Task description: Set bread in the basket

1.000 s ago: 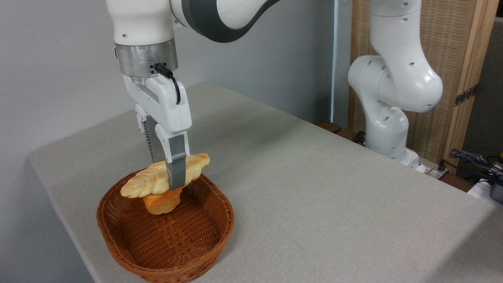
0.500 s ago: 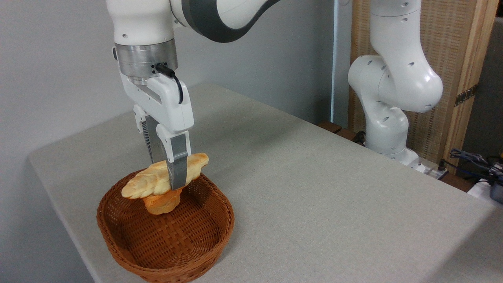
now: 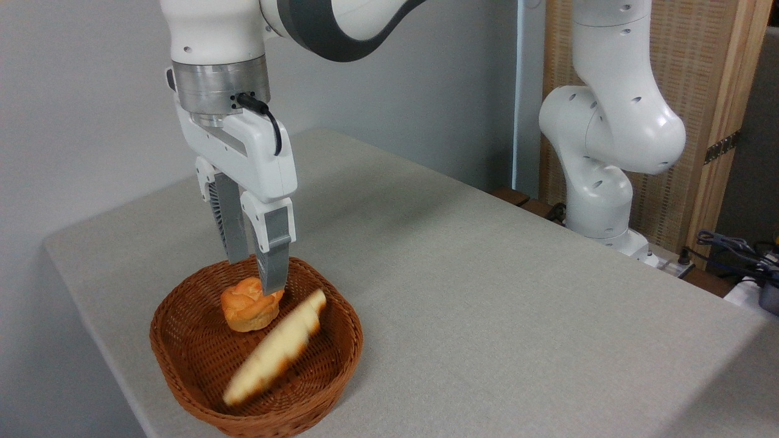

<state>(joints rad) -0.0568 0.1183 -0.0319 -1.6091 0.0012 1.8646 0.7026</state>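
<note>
Bread point(image 3: 274, 348) lies inside wicker basket point(image 3: 182, 377), motion-blurred, long axis diagonal: one tapered end toward basket's near-left rim, other toward far right, just beside small round bun point(image 3: 248, 306). Gripper point(image 3: 254, 275) hangs above basket's far side, fingers parted, holding nothing, near fingertip overlapping bun in view. Basket sits at near-left corner of grey table point(image 3: 487, 292). Arm's white base stands at right.

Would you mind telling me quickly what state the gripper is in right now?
Gripper: open, holding nothing, above the bun; the bread, blurred, is in the basket.
</note>
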